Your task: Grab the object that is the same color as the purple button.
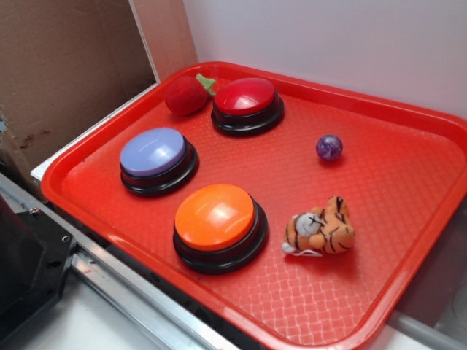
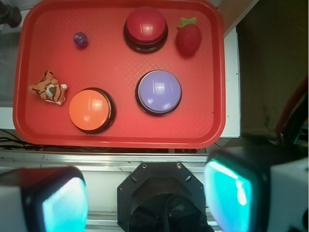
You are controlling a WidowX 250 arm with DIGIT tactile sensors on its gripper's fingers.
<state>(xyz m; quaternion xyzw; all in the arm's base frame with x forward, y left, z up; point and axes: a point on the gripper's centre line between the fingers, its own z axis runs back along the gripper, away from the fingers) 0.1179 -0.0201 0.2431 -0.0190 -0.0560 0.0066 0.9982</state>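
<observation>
A small glossy dark-purple marbled ball (image 1: 329, 147) lies on the red tray (image 1: 408, 189), right of the red button; it also shows in the wrist view (image 2: 80, 39) near the tray's far left corner. The purple button (image 1: 155, 157) with a pale lavender dome on a black base sits on the tray's left side, and shows in the wrist view (image 2: 159, 92). My gripper (image 2: 147, 200) is open and empty, high above the robot base, short of the tray's near edge. The gripper does not show in the exterior view.
On the tray are also an orange button (image 1: 217, 222), a red button (image 1: 246, 102), a striped tiger plush (image 1: 321, 230) and a red plush fruit (image 1: 187, 95). A cardboard wall (image 1: 66, 65) stands left of the tray. The black robot base (image 2: 164, 198) lies under the gripper.
</observation>
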